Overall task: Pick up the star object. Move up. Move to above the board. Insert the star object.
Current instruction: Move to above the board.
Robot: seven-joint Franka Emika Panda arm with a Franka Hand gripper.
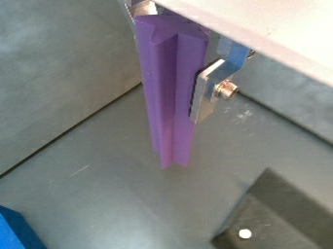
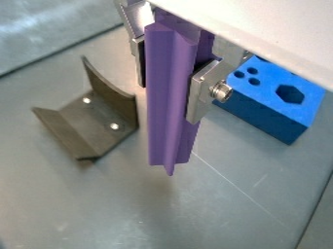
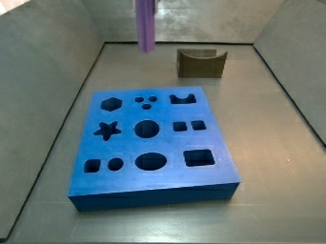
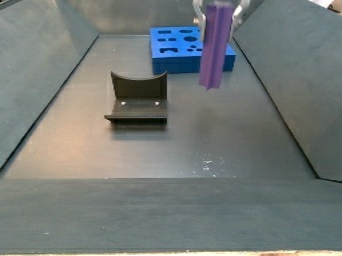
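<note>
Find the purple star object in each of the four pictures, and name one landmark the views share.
Wrist view: star object hanging centre, shut in the gripper.
Wrist view: centre, in the gripper.
Side view: top edge, lifted.
Side view: upper right of centre.
Shared landmark: the blue board, beyond it.

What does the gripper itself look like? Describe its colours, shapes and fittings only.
The gripper has flat silver metal plate fingers, and a small round silver-coloured screw sticks out from one plate. Above them sits a pale, whitish housing with a straight edge. In a side view the gripper appears only as a blurred silvery shape at the frame's edge. No cables or markings show.
</note>
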